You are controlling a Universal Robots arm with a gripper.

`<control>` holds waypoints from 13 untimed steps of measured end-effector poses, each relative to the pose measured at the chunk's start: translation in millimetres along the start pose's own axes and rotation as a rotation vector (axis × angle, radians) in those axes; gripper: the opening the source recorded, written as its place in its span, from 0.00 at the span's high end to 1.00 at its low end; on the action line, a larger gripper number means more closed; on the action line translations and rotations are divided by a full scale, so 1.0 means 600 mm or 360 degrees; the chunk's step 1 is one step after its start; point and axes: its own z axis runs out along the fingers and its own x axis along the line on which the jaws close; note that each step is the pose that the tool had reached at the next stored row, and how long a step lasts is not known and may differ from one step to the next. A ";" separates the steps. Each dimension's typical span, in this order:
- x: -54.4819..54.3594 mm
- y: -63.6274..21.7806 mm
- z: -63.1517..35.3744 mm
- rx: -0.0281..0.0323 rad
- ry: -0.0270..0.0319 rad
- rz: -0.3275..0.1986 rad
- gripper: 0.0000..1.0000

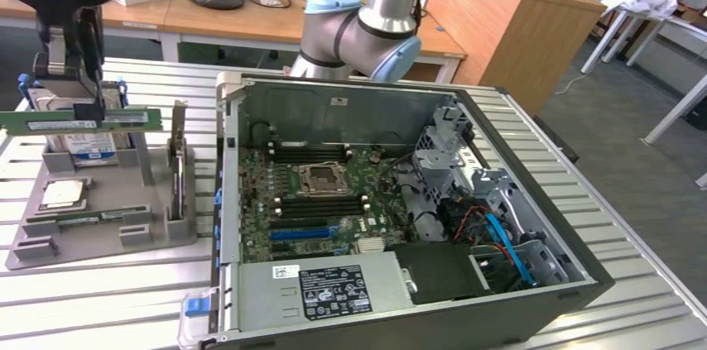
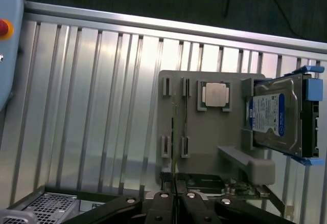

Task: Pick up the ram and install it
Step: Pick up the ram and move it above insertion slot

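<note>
The gripper (image 1: 86,106), closed tight on the ram (image 1: 66,122), holds the green stick level above the grey parts holder (image 1: 111,238) on the desk (image 1: 111,304), so this looks like the carry step, and seating it would call for squaring it with the motherboard's memory slots (image 1: 320,151).

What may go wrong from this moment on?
1. The gripper pinches the long ram at one spot, so it may tilt or slip.
2. The ram hangs close above the hard drive and holder; a low sideways move could hit them.
3. The slots lie deep in the case near cables; the ram may catch a wall.
</note>
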 end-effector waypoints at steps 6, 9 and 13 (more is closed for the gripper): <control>0.001 -0.007 0.000 0.00003 0.00024 0.0036 0.89; 0.001 -0.011 -0.001 0.00008 0.00020 0.0052 0.89; 0.002 -0.018 -0.001 0.00010 0.00015 0.0063 0.89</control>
